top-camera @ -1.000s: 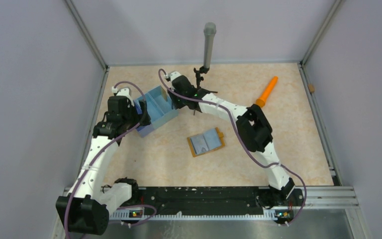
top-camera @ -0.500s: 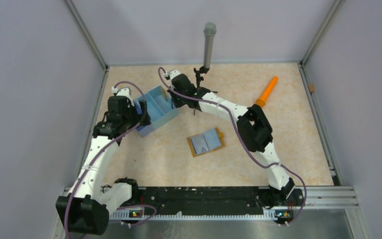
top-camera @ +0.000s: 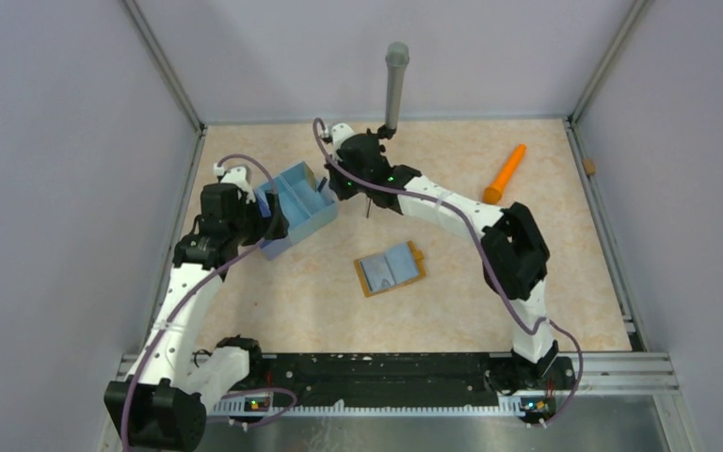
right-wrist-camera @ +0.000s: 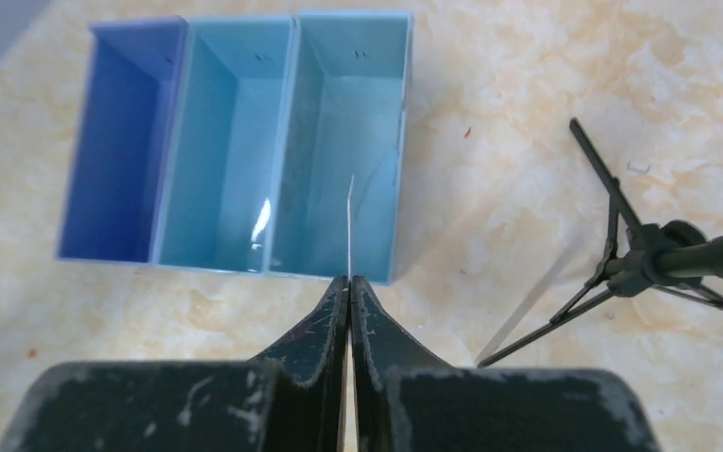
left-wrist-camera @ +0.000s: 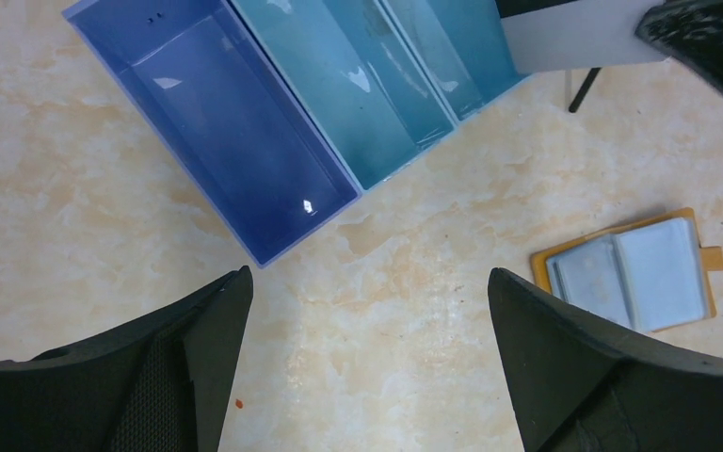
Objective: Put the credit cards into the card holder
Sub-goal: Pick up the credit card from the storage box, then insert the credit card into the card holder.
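The card holder (top-camera: 391, 268) lies open in the middle of the table, mustard-orange with greyish-blue pockets; it also shows in the left wrist view (left-wrist-camera: 626, 273). My right gripper (right-wrist-camera: 349, 280) is shut on one thin credit card (right-wrist-camera: 349, 221), seen edge-on, held above the near wall of the blue tray's right compartment. In the top view this gripper (top-camera: 337, 181) is at the tray's right end. My left gripper (left-wrist-camera: 367, 282) is open and empty over bare table just beside the tray; in the top view it (top-camera: 268, 217) is at the tray's left. No other cards show.
The blue divided tray (top-camera: 297, 202) has three compartments that look empty (right-wrist-camera: 235, 141). A grey cylinder on a black tripod (top-camera: 395, 85) stands at the back, its legs close to my right gripper (right-wrist-camera: 640, 254). An orange cone-shaped stick (top-camera: 506, 172) lies at the back right.
My right gripper has moved up, with the card in it. The tray has not turned. The left arm shifted slightly.
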`<state>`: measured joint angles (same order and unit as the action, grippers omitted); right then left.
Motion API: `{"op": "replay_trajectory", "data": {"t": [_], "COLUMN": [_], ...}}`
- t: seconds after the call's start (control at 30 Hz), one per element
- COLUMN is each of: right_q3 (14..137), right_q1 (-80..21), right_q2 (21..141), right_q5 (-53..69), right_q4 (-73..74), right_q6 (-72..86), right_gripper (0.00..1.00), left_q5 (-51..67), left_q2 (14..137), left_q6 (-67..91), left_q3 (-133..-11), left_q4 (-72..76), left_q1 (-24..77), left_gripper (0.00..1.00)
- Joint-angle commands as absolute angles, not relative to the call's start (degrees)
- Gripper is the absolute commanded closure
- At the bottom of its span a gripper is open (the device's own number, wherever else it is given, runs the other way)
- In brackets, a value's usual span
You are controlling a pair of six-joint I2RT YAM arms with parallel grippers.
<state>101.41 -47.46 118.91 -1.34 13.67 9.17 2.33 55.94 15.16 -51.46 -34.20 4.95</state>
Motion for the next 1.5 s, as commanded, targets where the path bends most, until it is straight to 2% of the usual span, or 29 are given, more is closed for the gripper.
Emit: {"op": "replay_trajectory", "data": {"t": [0.0,0.2,0.37,0.47,0.67,0.83,0.93,0.97,1.07,1.23,1.33,1.43,1.47], "right_q3": [98.2,91.5,84.6,80.4,74.5,70.5,68.6,68.1,67.6,67.9,68.1,68.3,67.9], "right_q1": [-46.8,-44.8,-40.1,-37.5,-36.6,-36.6,-36.6,-36.6,-36.6,-36.6,-36.6,-36.6,-36.6], "right_q2": [108.7,100.2,91.3,86.7,79.2,76.1,74.6,74.3,74.2,74.7,75.0,75.4,75.2], "right_q5": [2.4,7.9,19.5,27.3,42.5,53.2,56.9,57.5,58.1,58.0,57.0,53.2,51.2], "right_q4": [5.7,6.1,12.2,18.1,29.0,30.9,29.8,29.2,28.5,27.6,27.6,27.0,26.7], "right_q6": [9.7,10.3,10.5,8.9,4.1,3.6,4.0,4.3,4.4,4.7,4.7,6.0,6.6], "right_gripper": [1.0,1.0,1.0,1.0,1.0,1.0,1.0,1.0,1.0,1.0,1.0,1.0,0.88], "left_q5": [7.7,16.8,30.1,36.5,41.0,50.3,54.7,56.2,60.2,62.8,64.5,64.4,63.3], "left_q2": [54.2,53.1,53.4,55.1,58.1,61.2,62.2,62.5,63.6,64.5,64.8,63.9,63.3], "left_q6": [13.0,11.9,11.3,11.0,9.8,12.4,14.0,14.6,15.9,16.1,16.1,17.4,18.6], "left_q3": [-50.8,-50.4,-49.2,-49.5,-50.3,-50.1,-49.7,-49.5,-49.6,-49.1,-48.8,-47.8,-47.0], "left_q4": [-30.8,-28.8,-25.3,-24.2,-23.2,-19.6,-17.4,-16.7,-15.3,-15.0,-15.0,-14.0,-12.9], "left_q1": [4.7,4.8,6.4,9.7,18.5,23.0,25.2,25.9,28.2,30.3,31.3,31.5,31.6], "left_gripper": [0.01,0.01,0.02,0.03,0.02,0.01,0.04,0.07,0.29,0.57,0.98,1.0,1.0]}}
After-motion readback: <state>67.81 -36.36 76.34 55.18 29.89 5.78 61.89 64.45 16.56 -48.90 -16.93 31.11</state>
